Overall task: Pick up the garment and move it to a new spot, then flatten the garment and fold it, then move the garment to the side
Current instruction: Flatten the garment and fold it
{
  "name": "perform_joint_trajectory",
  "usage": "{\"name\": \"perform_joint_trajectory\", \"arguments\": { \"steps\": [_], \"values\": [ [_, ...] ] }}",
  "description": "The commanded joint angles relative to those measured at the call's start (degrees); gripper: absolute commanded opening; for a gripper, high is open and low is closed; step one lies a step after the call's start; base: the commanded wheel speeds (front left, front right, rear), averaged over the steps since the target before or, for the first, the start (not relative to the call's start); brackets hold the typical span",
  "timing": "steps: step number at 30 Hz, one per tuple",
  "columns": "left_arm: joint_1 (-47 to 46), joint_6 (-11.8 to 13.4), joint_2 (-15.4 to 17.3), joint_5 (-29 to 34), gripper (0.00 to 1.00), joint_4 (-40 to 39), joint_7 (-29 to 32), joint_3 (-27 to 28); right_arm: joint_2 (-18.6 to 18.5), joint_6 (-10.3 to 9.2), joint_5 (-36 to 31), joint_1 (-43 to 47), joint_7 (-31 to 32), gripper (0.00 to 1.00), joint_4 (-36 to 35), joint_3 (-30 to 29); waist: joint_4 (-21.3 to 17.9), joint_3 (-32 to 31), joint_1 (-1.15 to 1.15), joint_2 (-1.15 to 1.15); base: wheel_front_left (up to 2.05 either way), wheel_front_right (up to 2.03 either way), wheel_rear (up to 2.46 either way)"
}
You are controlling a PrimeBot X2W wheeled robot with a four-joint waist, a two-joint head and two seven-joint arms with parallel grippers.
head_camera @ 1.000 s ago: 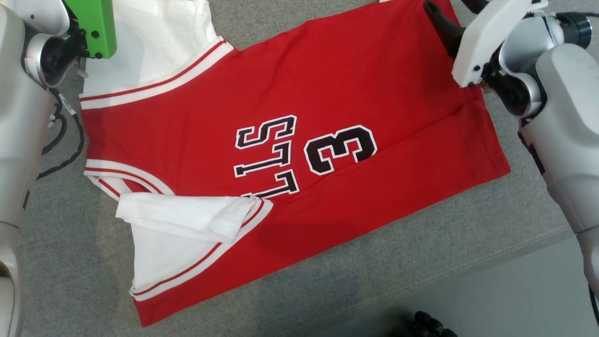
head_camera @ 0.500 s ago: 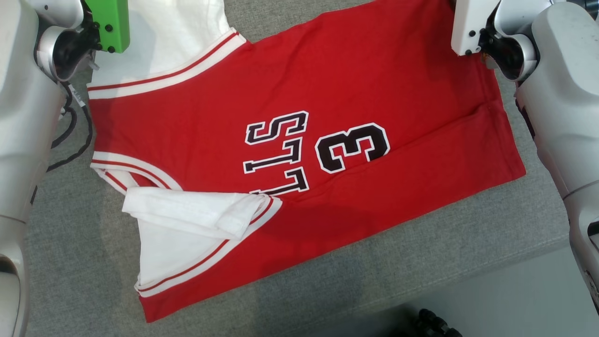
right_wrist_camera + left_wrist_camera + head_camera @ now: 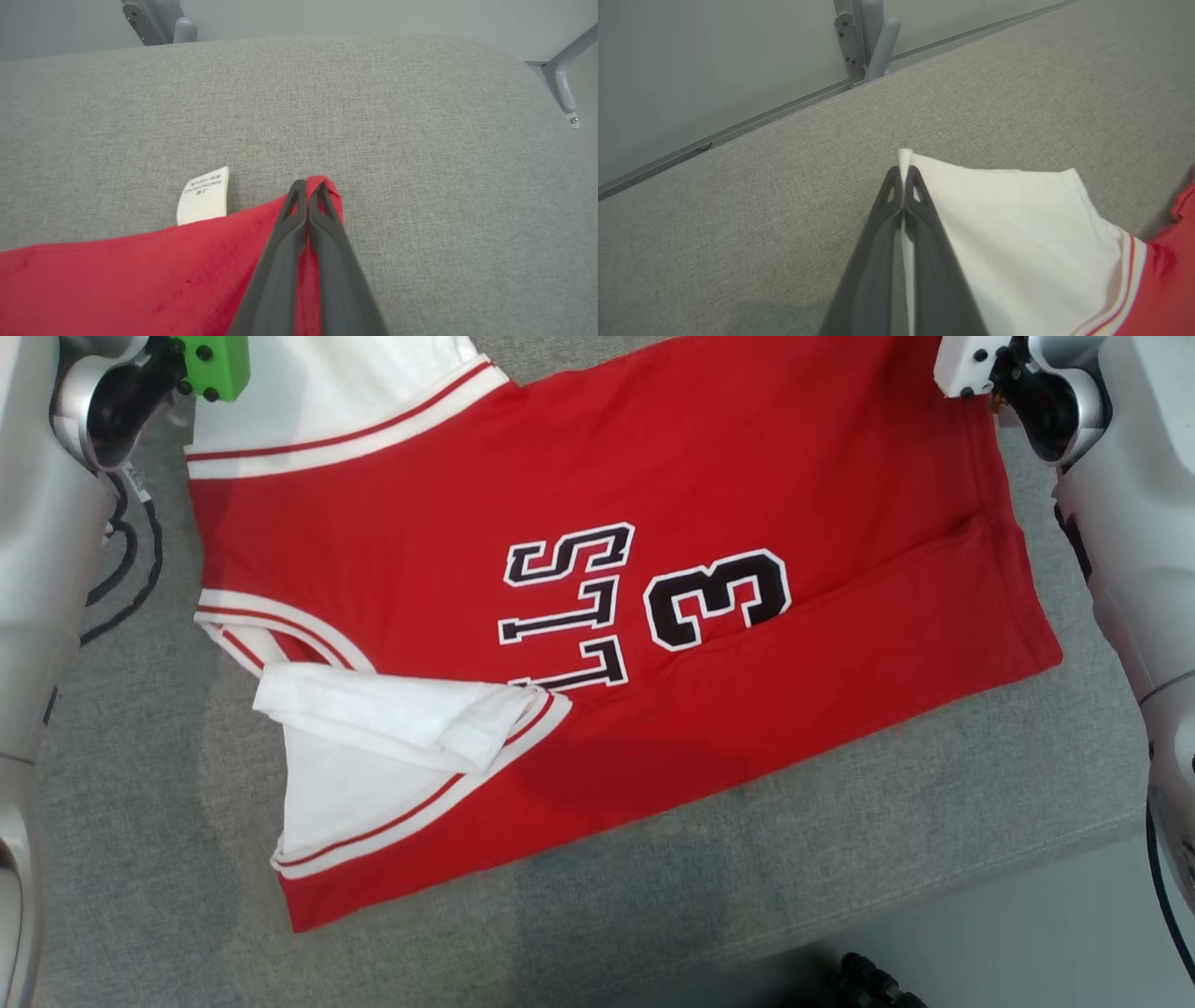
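Observation:
The garment (image 3: 597, 569) is a red jersey with white sleeves, black lettering and a "3", spread flat on the grey padded table (image 3: 140, 821). Its near white sleeve (image 3: 401, 714) is folded over itself. In the left wrist view my left gripper (image 3: 904, 173) is shut on the far white sleeve's edge (image 3: 1008, 224). In the right wrist view my right gripper (image 3: 308, 189) is shut on the red hem corner (image 3: 327, 184). The head view has both wrists at the top corners, fingertips beyond the frame.
A white care label (image 3: 204, 196) pokes out from under the red hem. Grey metal brackets (image 3: 864, 42) (image 3: 563, 79) stand at the table's far edge. The table's near edge (image 3: 934, 887) drops to the floor, with a dark object (image 3: 868, 980) below.
My right gripper has shut on the red hem corner. In the head view the jersey sits higher in frame and both wrists lie further up.

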Motion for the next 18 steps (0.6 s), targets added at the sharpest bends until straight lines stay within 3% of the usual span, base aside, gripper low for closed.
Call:
{"name": "perform_joint_trajectory", "arguments": {
  "steps": [1, 8, 18],
  "values": [
    [-1.3, -0.1, 0.5, 0.4, 0.0, -0.2, -1.3, 0.3, -0.2, -0.08, 0.6, -1.0, -0.7, 0.0, 0.4, -0.4, 0.3, -0.1, 0.0, 0.0, 0.0, 0.0, 0.0],
    [-1.1, -0.5, -0.1, -0.9, 0.0, -0.8, -6.9, 0.6, -2.5, -0.08, 7.3, 1.4, -3.9, 0.0, -2.1, -0.5, 2.5, -1.4, 0.0, 0.0, 0.0, 0.0, 0.0],
    [6.5, -0.6, 3.0, -4.9, 0.0, -10.2, -11.7, -0.5, -11.5, -0.08, 19.2, 11.0, -2.9, 0.0, -12.5, 2.3, 5.9, -5.5, 0.0, 0.0, 0.0, 0.0, 0.0]
  ]
}}
